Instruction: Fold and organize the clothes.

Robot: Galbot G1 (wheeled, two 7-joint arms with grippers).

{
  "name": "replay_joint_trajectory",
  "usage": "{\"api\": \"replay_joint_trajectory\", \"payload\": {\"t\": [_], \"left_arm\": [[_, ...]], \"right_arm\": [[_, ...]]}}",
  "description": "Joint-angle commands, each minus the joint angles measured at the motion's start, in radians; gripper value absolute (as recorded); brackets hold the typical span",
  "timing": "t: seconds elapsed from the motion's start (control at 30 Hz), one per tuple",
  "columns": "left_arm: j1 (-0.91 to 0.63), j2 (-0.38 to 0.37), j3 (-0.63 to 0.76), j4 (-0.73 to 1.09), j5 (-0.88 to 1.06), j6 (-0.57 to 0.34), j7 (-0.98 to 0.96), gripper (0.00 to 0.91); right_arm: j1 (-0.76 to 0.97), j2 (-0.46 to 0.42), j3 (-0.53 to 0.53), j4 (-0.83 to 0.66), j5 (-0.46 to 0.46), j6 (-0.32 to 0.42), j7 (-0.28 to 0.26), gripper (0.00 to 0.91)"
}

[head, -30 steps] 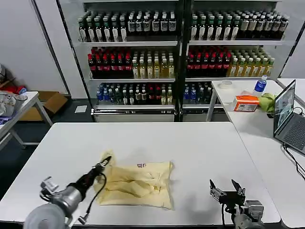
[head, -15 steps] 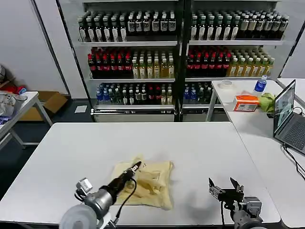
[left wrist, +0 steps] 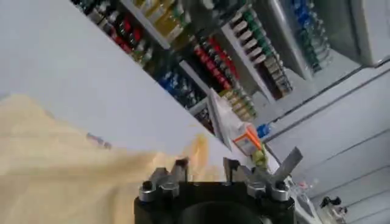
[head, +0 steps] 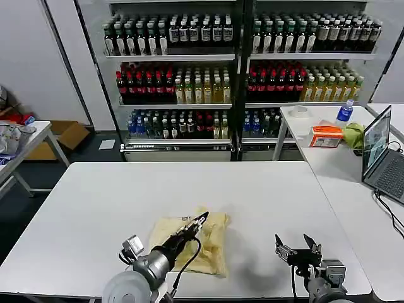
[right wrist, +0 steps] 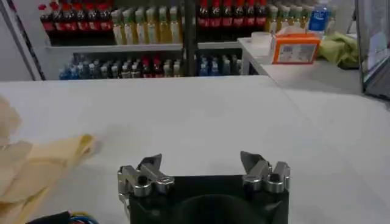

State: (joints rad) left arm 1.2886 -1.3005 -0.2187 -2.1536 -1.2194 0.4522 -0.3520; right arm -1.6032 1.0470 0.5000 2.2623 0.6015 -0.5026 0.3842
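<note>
We saw the left gripper (head: 201, 220), pinching the T-shirt (head: 213, 237), carry its fold farther toward 3 o'clock than before; the shirt lay bunched at the table's (head: 95, 196) 6 o'clock edge. The right gripper (head: 296, 245) waited, spread wide, at 5 o'clock.

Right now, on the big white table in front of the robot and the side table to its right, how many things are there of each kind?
T-shirt: 1
Laptop: 1
Orange box: 1
Blue-capped bottle: 1
Green cloth: 1
Tape roll: 1
Total: 6
</note>
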Motion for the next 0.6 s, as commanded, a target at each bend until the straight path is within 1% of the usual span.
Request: {"api": "replay_joint_trajectory", "payload": {"t": [0.03,0.13,0.2,0.33,0.43,0.6], "left_arm": [[0.021,-0.039,0.022,-0.056,0.066,-0.008,0.019,0.907],[0.063,-0.024,-0.021,-0.078,0.066,-0.003,0.021,0.907],[0.089,-0.006,-0.088,-0.084,0.074,-0.002,0.020,0.907],[0.151,0.060,-0.230,-0.067,0.183,-0.003,0.041,0.907],[0.216,0.100,-0.303,-0.039,0.256,-0.007,0.055,0.907],[0.243,0.115,-0.339,0.009,0.290,-0.014,0.075,0.907]], "right_arm": [[-0.002,0.001,-0.003,0.007,-0.003,0.001,-0.001,0.907],[0.002,-0.001,-0.009,0.010,-0.002,0.000,-0.001,0.907],[0.008,-0.002,-0.015,0.012,-0.002,0.000,-0.001,0.907],[0.013,-0.005,-0.022,0.009,-0.001,0.001,-0.003,0.907],[0.015,-0.005,-0.025,0.005,-0.001,0.002,-0.005,0.907],[0.020,-0.005,-0.031,0.005,-0.001,0.002,-0.005,0.907]]}}
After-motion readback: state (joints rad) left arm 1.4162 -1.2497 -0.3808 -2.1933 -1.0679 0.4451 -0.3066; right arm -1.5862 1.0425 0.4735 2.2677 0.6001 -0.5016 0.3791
